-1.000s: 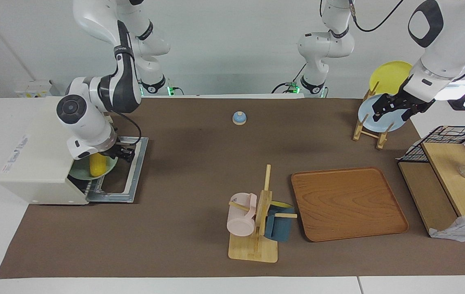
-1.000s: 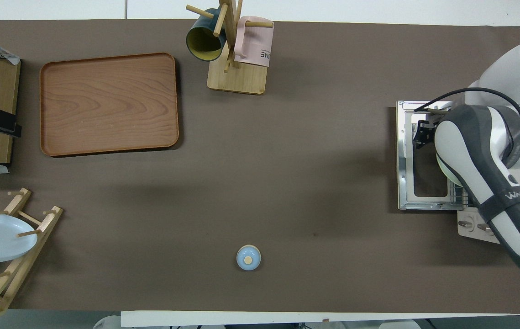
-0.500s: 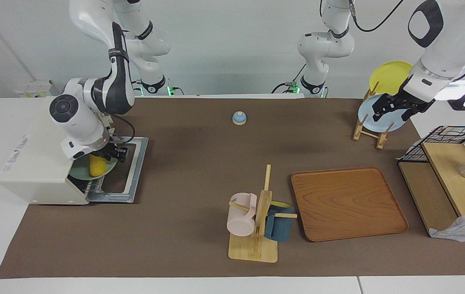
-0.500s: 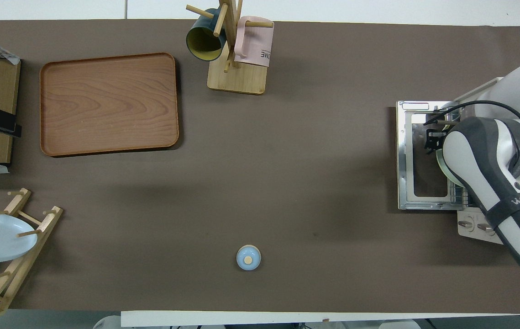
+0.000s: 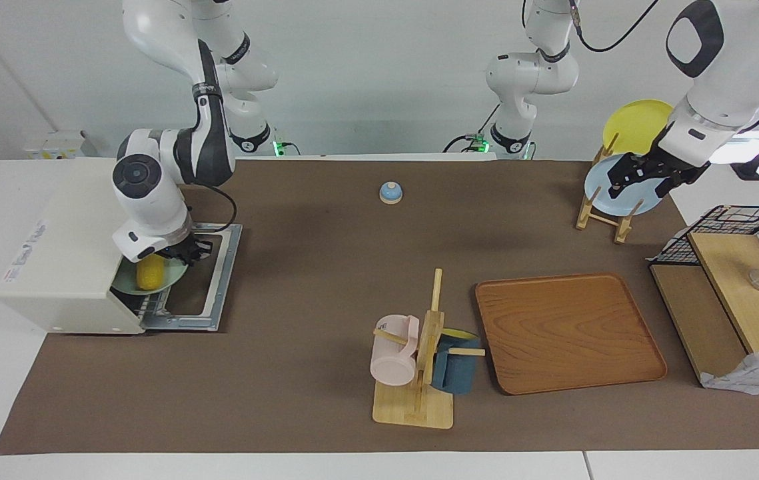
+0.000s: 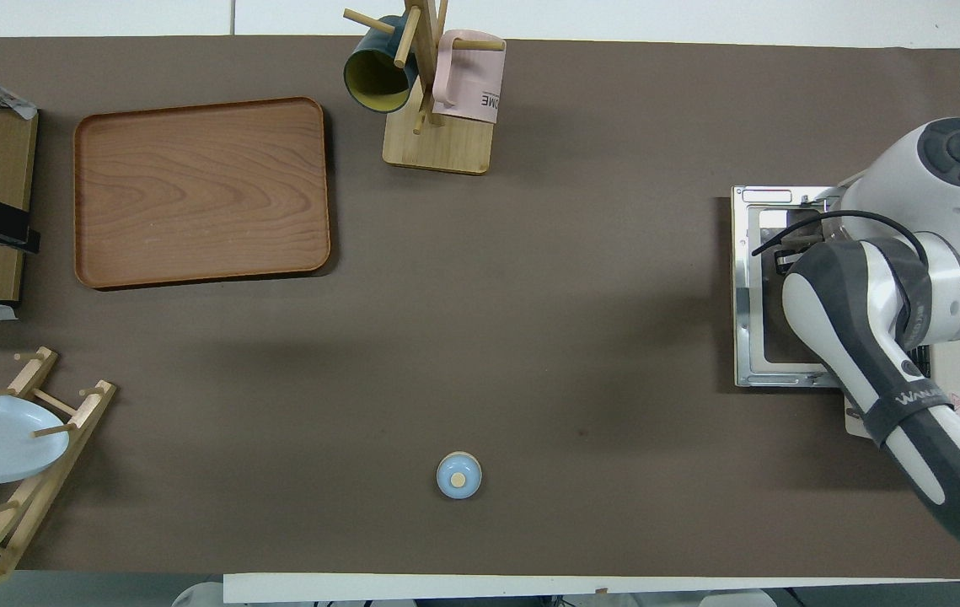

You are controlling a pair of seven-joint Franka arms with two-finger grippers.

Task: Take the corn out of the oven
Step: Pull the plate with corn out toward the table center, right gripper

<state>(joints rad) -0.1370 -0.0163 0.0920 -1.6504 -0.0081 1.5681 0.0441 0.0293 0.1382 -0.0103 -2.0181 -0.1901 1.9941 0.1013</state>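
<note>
The off-white oven [image 5: 62, 263] stands at the right arm's end of the table. Its door [image 5: 214, 280] lies open and flat, and also shows in the overhead view [image 6: 753, 287]. The yellow corn [image 5: 150, 273] lies on a pale green plate [image 5: 164, 284] on the wire rack at the oven's mouth. My right gripper [image 5: 184, 256] is low at the mouth, right at the plate's rim, on the door side of the corn. The wrist hides the corn's end nearer the robots and any contact. In the overhead view the right arm [image 6: 867, 337] hides the corn and plate. My left gripper [image 5: 642, 177] waits open over the plate rack.
A blue bell [image 5: 390, 193] stands mid-table near the robots. A mug tree [image 5: 419, 360] with a pink and a blue mug stands beside a wooden tray [image 5: 569, 333]. A plate rack [image 5: 609, 200] and a wire basket with wooden shelves [image 5: 729, 287] are at the left arm's end.
My right gripper has barely moved, and its wrist covers about as much of the cob as before. The left arm has not moved.
</note>
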